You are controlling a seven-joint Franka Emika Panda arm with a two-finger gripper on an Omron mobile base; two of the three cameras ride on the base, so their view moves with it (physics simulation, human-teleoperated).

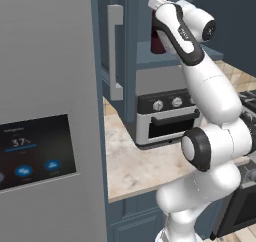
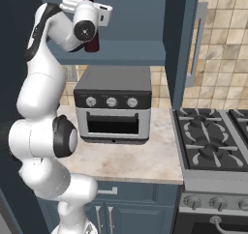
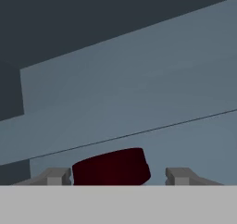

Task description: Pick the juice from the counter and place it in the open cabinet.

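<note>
The tool (image 3: 118, 176), spread wide of the juice (image 3: 111, 167), sits inside the open cabinet (image 2: 135, 51), toaster oven (image 2: 114, 105) on the marbled worktop (image 2: 140, 163) below

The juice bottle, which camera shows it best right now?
The left base view: the juice bottle shows its maroon side standing on the cabinet shelf, partly behind the arm. The right base view shows a sliver beside the wrist. The hand view shows its cap between the open gripper.
</note>
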